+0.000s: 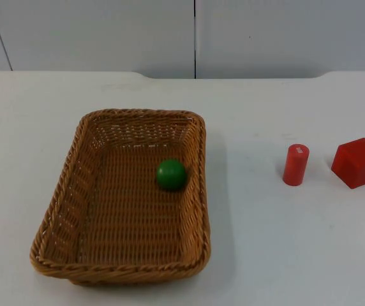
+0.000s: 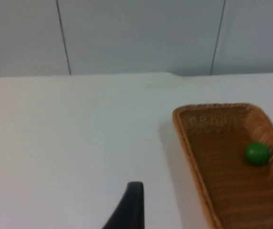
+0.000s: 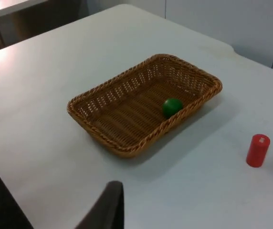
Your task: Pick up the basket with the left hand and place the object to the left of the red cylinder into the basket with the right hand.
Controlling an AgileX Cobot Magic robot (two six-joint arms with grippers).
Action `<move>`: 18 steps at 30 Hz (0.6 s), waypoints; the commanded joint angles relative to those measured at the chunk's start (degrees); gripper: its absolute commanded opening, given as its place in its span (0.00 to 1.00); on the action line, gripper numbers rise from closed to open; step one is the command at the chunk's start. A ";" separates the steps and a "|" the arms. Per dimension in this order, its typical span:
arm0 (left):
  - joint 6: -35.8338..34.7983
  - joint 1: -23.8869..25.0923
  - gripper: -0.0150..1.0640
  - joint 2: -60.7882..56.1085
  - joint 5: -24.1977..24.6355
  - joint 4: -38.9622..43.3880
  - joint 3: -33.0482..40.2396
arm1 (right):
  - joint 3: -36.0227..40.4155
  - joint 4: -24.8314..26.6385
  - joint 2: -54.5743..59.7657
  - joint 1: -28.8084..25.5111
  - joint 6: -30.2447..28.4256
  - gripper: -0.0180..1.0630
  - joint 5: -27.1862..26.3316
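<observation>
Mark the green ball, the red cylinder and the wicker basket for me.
green ball (image 1: pixel 171 174), top view, middle of the ball.
red cylinder (image 1: pixel 295 165), top view, middle of its side.
wicker basket (image 1: pixel 126 271), top view, near rim.

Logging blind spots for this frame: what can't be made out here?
- Left end effector: one fingertip, cut by the picture's edge in the left wrist view; open or shut unclear.
- Right end effector: same, right wrist view.
- Basket: cut off by the edge, left wrist view.
</observation>
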 commanded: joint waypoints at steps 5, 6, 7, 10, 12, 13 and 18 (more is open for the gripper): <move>-0.99 0.16 0.83 -0.18 2.76 6.54 0.32 | 2.54 0.37 -5.67 -0.18 -1.92 0.98 2.58; -1.66 0.16 0.83 -0.18 2.76 7.07 0.32 | 3.19 0.26 -6.86 -0.18 -1.93 0.98 2.57; -2.17 0.16 0.83 -0.18 2.76 7.09 0.32 | 3.13 0.15 -7.31 -0.18 -1.93 0.98 2.47; -2.48 0.16 0.83 -0.18 2.76 6.64 0.32 | 3.13 0.42 -7.31 -0.18 -1.93 0.98 2.43; -2.73 0.16 0.83 -0.18 2.76 5.45 0.32 | 3.13 1.30 -7.31 -0.18 -1.93 0.98 3.29; -2.73 0.16 0.83 -0.18 2.89 5.23 0.32 | 3.13 1.91 -7.31 -0.18 -1.93 0.98 3.94; -2.20 0.16 0.83 -0.18 3.22 5.86 0.32 | 3.35 7.08 -7.31 -0.18 -4.41 0.98 7.54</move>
